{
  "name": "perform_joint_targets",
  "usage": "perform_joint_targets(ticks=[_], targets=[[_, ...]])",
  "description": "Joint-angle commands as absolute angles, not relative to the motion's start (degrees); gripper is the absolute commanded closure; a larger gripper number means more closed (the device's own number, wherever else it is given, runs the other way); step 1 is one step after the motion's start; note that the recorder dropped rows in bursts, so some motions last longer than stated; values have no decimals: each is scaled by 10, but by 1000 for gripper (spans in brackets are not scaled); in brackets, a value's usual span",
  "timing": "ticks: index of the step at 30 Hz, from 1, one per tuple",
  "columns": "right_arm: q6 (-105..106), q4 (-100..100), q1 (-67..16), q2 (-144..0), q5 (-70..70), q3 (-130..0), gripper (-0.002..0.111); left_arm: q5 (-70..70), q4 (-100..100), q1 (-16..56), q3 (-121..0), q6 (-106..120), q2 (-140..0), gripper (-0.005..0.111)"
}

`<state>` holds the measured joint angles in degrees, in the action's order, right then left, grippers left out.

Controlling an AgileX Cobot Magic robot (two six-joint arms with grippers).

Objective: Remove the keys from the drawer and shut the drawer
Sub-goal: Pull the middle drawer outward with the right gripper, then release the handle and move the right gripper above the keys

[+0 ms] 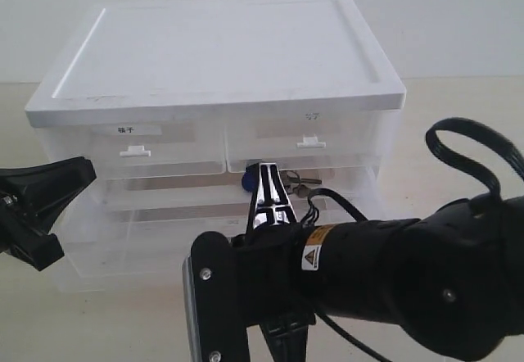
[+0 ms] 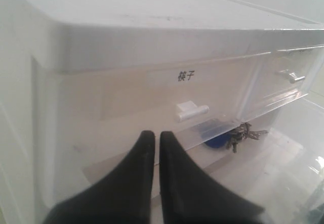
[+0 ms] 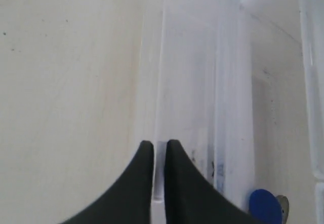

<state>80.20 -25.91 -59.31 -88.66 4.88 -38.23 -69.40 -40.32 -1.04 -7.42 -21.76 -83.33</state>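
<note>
Open: translucent plastic drawer [image 1: 139,247], silver blue-fob keys [image 1: 301,184] inside; right tool [image 3: 159,145] pinched near-closed on its white front strip, likely handle; left tool [image 2: 155,135] near-closed, empty: widen before reaching.

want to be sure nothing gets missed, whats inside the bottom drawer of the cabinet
The keys with their blue fob lie inside the drawer. No other item shows, but the right arm covers part of its floor in the exterior view.

Two pincers [image 2: 153,133] [image 3: 160,142]; one bunch of keys [image 1: 296,182]
</note>
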Motion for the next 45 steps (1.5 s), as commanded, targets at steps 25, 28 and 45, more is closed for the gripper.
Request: perform_joint_targets(ticks=[25, 28, 45], targets=[[518, -264, -626, -710, -68, -376, 65, -700, -401, -11, -77, -216, -837, 102], [404, -208, -556, -735, -144, -428, 65, -700, -404, -11, -77, -216, -837, 102], [389, -12, -568, -845, -315, -527, 65, -700, -414, -11, -80, -215, -837, 102]])
